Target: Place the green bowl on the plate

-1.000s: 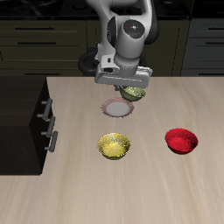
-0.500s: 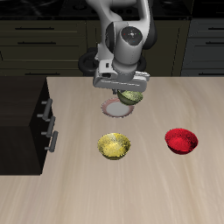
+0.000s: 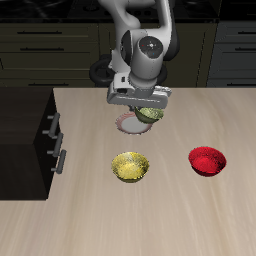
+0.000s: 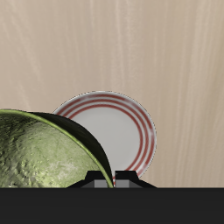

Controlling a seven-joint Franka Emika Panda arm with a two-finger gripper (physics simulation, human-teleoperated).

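Item in hand: the green bowl (image 3: 151, 113), gripped by its rim in the clenched fingers (image 4: 103, 181) of the gripper (image 3: 146, 103) and carried clear of the table (image 3: 180, 210), just beside and partly over the plate (image 3: 129, 123). Destination: that plate, pink-ringed rim and pale centre, flat on the table farther back than the yellow bowl (image 3: 130, 167) and well apart from the red bowl (image 3: 207, 160). Wrist view: bowl (image 4: 48, 149) overlaps only 1 edge of the plate (image 4: 124, 127); most of the plate's centre shows bare, so in my judgement you are not yet centred. Handling advice: carry the bowl further across until the plate's rim rings it evenly, keep it level, lower until its base rests on the centre, then release. Risk: an off-centre release may leave the bowl tilted on the rim.
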